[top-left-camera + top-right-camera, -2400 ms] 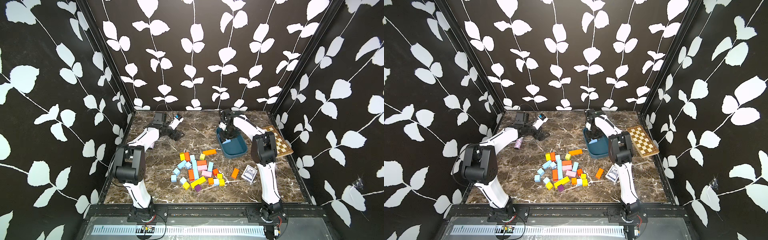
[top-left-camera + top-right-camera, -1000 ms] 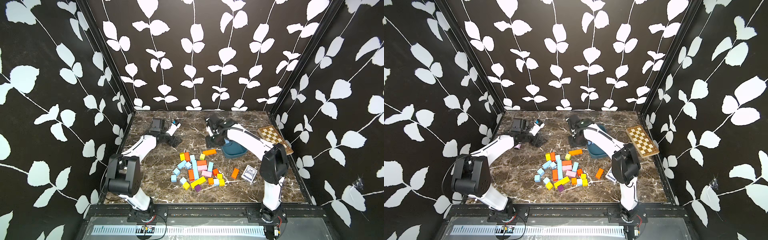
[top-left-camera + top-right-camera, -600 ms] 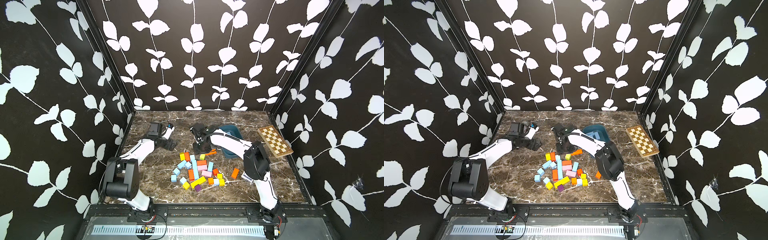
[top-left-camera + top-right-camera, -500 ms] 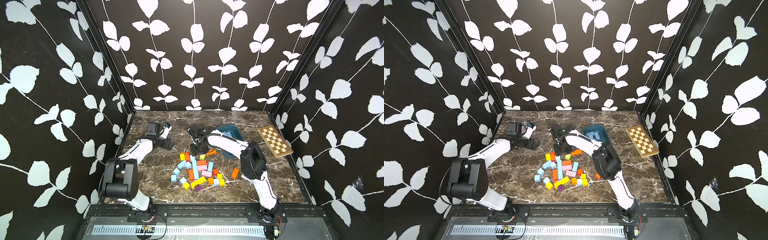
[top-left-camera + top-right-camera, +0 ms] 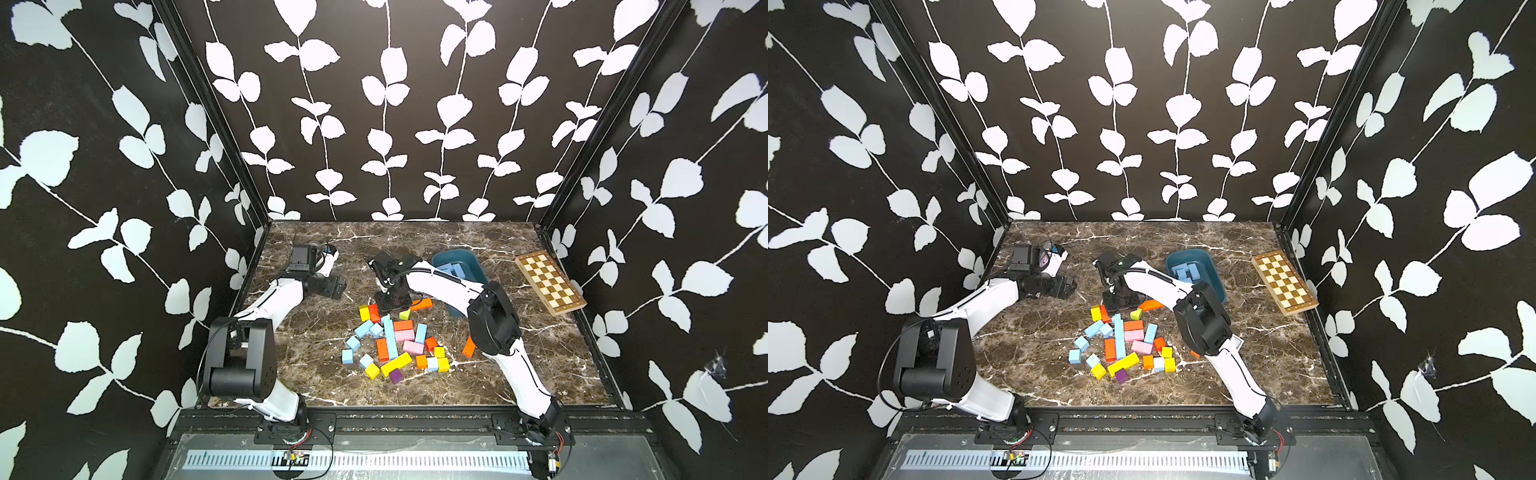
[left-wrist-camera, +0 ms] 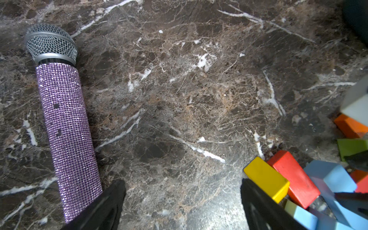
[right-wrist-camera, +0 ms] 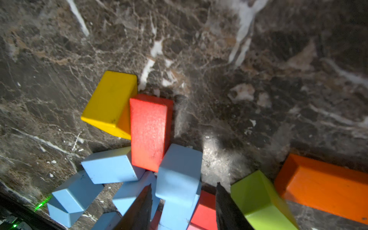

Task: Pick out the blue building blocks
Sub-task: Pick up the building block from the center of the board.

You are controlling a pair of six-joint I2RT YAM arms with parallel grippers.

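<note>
The blue building blocks lie in two places. Several sit in the teal tray (image 5: 478, 270) (image 5: 1214, 274). Several more are mixed into the coloured pile, among them a long bar (image 5: 390, 336) (image 5: 1119, 336). My right gripper (image 5: 392, 305) (image 7: 183, 184) hangs at the pile's far edge. It is open, with its jaws either side of that bar's end (image 7: 177, 171); a gap shows on one side. My left gripper (image 5: 330, 286) (image 6: 181, 180) is open over bare marble, left of the pile, with nothing between its fingers.
A purple glitter microphone (image 6: 65, 129) lies beside my left gripper. A yellow block (image 7: 110, 103), a red block (image 7: 149, 131), a lime block (image 7: 258, 199) and an orange bar (image 7: 326, 187) crowd the blue bar. A chessboard (image 5: 550, 282) sits at the right.
My right arm swung left from the teal tray to the far edge of the pile. My left arm drew back to the left, and its jaws opened a little wider.
</note>
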